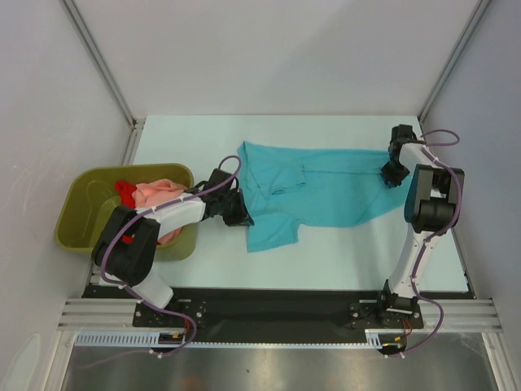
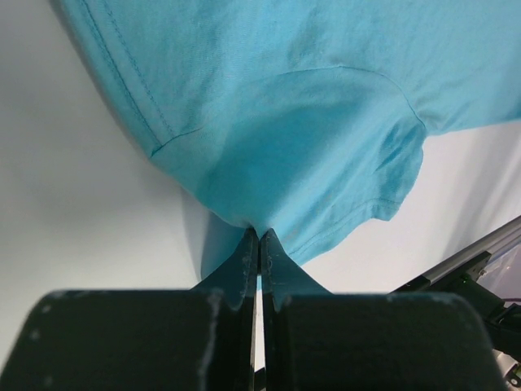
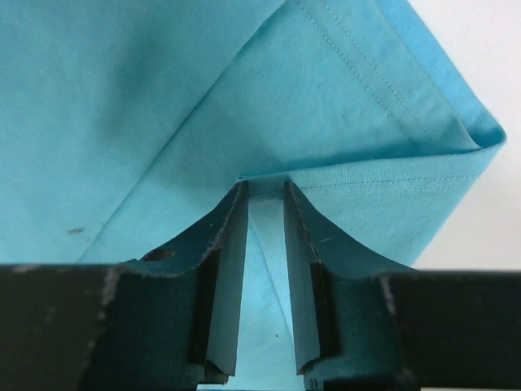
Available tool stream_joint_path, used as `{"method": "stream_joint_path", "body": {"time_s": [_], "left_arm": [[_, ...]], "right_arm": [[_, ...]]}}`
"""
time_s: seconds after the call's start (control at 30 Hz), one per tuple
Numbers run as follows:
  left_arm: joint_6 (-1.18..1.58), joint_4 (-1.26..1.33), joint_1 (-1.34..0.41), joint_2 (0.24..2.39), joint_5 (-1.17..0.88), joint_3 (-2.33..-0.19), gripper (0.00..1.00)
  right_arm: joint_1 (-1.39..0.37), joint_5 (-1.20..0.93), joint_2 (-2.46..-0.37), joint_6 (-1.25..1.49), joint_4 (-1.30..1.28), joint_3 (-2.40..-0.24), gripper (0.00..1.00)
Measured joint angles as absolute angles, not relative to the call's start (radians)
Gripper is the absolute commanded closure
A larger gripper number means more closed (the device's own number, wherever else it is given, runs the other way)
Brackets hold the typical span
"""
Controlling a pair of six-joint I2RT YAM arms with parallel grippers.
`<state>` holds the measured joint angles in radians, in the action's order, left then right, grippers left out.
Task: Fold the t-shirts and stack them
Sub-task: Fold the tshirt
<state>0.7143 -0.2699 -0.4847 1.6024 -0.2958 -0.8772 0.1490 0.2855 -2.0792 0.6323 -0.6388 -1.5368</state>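
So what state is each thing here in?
turquoise t-shirt: spread out, rumpled, held at one end
olive-green tub: upright, holding two shirts
salmon-pink t-shirt: crumpled in tub
red t-shirt: crumpled in tub
left end effector: shut on turquoise t-shirt
right end effector: part open at turquoise t-shirt

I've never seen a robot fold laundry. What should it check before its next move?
1. Left gripper clamped on turquoise shirt: ok, jaws closed on cloth.
2. Right gripper hold: not yet; jaws stand apart, a fold lies at their tips.
3. Shirt lying flat: ok, smooth in the middle.
4. Pink shirt and red shirt out of the way in the tub: ok.
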Motion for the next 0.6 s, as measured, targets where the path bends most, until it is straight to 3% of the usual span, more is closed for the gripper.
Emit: {"method": "stream_joint_path", "body": {"time_s": [0.33, 0.6], "left_arm": [[0.714, -0.267, -0.484, 1.602, -0.296, -0.877, 1.00], [0.714, -0.264, -0.484, 1.602, -0.296, -0.877, 1.00]], "right_arm": [[0.143, 0.302, -2.123, 0.608, -0.666, -1.608, 0.66], [0.139, 0.302, -2.141, 0.601, -0.680, -1.626, 0.69]]}}
